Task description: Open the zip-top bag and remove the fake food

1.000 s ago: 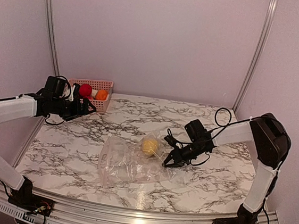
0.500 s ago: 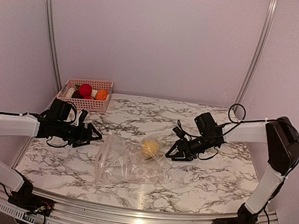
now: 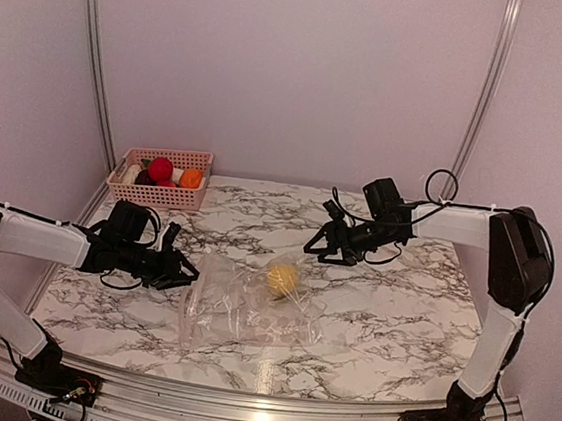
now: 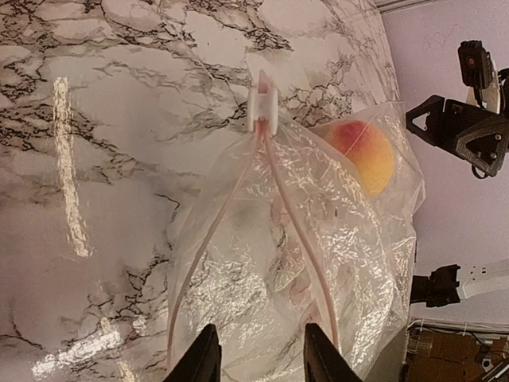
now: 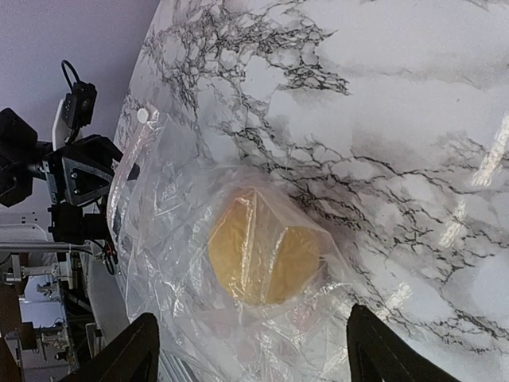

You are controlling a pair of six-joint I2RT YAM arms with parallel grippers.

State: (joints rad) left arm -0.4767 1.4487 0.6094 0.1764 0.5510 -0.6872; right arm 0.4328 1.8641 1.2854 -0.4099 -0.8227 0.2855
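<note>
Your left gripper [image 4: 260, 330], jaws apart, straddled the clear crinkly zip-top bag [image 3: 220, 310]; right gripper [image 5: 253, 318] gaped empty, so you risked dragging it.

Zip-top bag [image 3: 245, 312] on table [image 3: 401, 314], fake food [image 3: 282, 277] inside; basket [image 3: 158, 190] back left; left hand [image 3: 186, 269] at bag's left edge

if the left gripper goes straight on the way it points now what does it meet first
The left gripper points at the zip-top bag; it would likely meet its near edge first. The yellow fake fruit lies further in, off to one side. Height above the plastic is unclear.
</note>
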